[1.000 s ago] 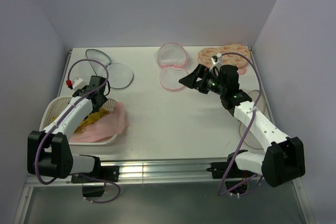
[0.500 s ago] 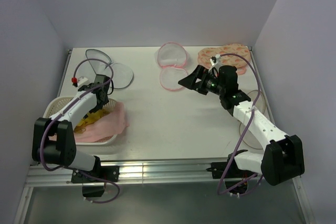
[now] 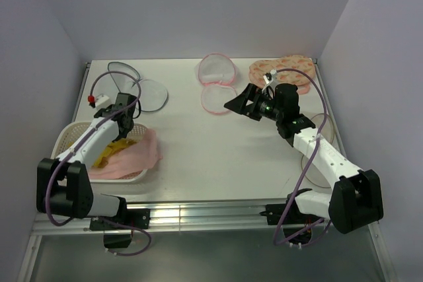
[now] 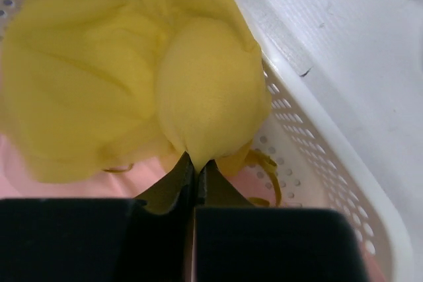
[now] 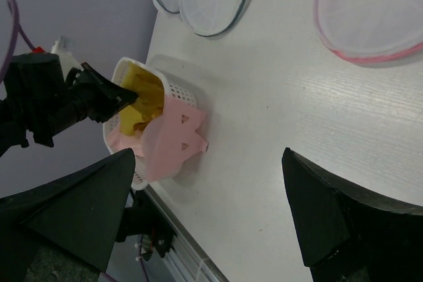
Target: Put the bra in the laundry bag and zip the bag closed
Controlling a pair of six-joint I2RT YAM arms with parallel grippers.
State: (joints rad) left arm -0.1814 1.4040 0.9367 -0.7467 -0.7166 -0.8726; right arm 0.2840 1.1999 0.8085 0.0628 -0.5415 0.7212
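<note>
Yellow bra [image 4: 198, 90] hangs bunched from the left gripper [image 4: 195, 170], whose jaws we see pinched together on a fold at the base of one cup; it sits over the white perforated basket [image 4: 317, 163] at the near left of the table [image 3: 198, 156]. We cannot tell whether it is wholly clear of the pink garment [image 3: 142, 153] that fills the basket and spills over its right rim; one of its straps trails down against the pink cloth, so we judge a snag possible on the lift.

The laundry bag [image 3: 151, 95] lies just beyond the basket, toward the far edge and a little to the right of that gripper; it is spread open flat, its two grey-rimmed domes side by side, the long axis running from far left to near right; the near-right dome is the one closest to the bra. We judge the left arm much the nearer, with only the basket's far rim between load and bag.

The right gripper [image 3: 239, 102] hovers mid-table with fingers spread wide and nothing held, well apart from the laundry bag; near it lies the pink-rimmed mesh bag [image 3: 218, 98], also open, and farther right the peach padded piece [image 3: 291, 70]; neither stands in the path, though we should not take the pink-rimmed one for the target.
</note>
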